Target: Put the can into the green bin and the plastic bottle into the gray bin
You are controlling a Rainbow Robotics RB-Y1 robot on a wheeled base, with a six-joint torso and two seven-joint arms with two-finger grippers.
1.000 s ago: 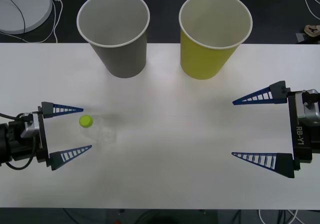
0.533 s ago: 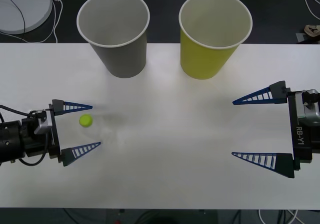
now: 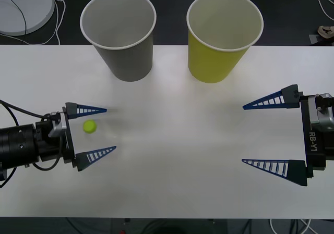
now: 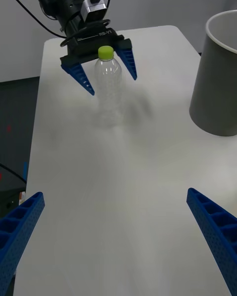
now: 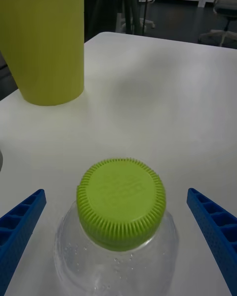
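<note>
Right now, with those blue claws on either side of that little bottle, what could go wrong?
The plastic bottle stands upright, light and narrow, between the open fingers of the left gripper. If one finger touches first, it may tip or skid away. Its clear, crinkly wall could also buckle or slip under a hard squeeze. Later, the gray bin and green bin stand close together, so a drop could miss or land in the wrong one. The right gripper waits open, apart.

The left gripper (image 3: 100, 131) sits at the lower left of the front view, arm reaching in from the left edge, fingers spread wide. The right gripper (image 3: 255, 135) waits at the right edge, fingers likewise wide apart.
</note>
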